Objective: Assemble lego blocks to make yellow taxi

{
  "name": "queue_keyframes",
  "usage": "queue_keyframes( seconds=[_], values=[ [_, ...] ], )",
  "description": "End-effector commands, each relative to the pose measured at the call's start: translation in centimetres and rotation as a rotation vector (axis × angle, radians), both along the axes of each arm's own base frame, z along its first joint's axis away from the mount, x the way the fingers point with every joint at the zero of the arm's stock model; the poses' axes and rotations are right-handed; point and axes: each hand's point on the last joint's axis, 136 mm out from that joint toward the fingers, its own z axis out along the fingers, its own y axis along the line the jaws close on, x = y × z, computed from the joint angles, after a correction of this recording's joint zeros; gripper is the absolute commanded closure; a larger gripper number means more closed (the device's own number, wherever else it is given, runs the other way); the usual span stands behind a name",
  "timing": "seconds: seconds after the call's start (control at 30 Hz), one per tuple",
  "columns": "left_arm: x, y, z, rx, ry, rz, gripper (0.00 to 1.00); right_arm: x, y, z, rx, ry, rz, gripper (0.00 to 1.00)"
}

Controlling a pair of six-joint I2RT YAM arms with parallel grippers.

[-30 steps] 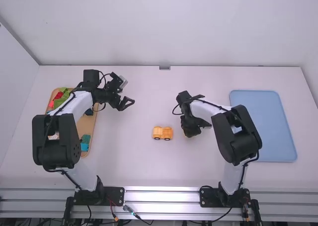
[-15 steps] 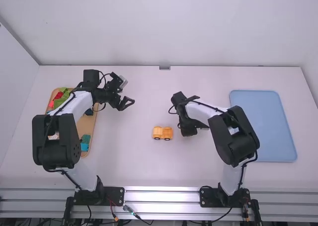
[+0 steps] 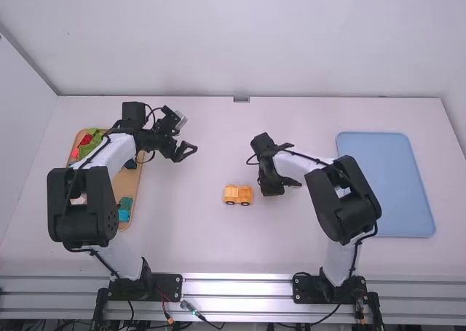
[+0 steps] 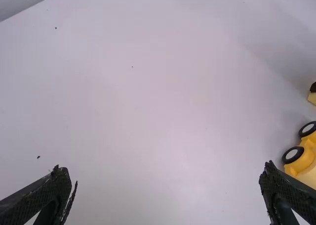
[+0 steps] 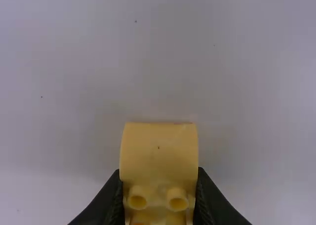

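Open bench [image 3: 196,233] between wooden tray [image 3: 128,186] and wheeled block [image 3: 238,195]. Left arm [image 3: 80,204] overhangs that tray, obstructing access from above. Right gripper [image 3: 272,191] crowds the block's right side; right arm [image 3: 342,200] bars the way to blue tray [image 3: 393,185].

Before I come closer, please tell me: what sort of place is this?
Most likely a robotics lab or test station: a left arm and a right arm stand on a metal rail at a white table, with toy blocks in a tray.
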Motion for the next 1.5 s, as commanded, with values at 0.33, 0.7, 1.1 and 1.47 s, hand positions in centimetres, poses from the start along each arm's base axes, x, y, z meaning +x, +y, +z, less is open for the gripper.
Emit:
queue_keyframes(
  seconds=[0.33, 0.7, 1.1, 1.47],
  values=[
    [-0.4, -0.4, 0.9, -0.019, -0.015, -0.011, 0.01, -1.9, -0.6, -1.4, 0.033, 0.085, 0.008, 0.00],
    [-0.4, -0.6, 0.9, -0.018, -0.015, -0.015, 0.01, -0.8, -0.7, 0.5, 0.215, 0.129, 0.185, 0.01],
    [-0.4, -0.5, 0.9, -0.018, -0.014, -0.014, 0.01, 4.0, -1.5, 9.5, 0.339, -0.014, 0.725, 0.01],
    [-0.8, -0.4, 0.5, -0.004, -0.014, -0.033, 0.01, 7.2, -3.7, 10.7, 0.104, -0.244, 1.564, 0.01]
  ],
)
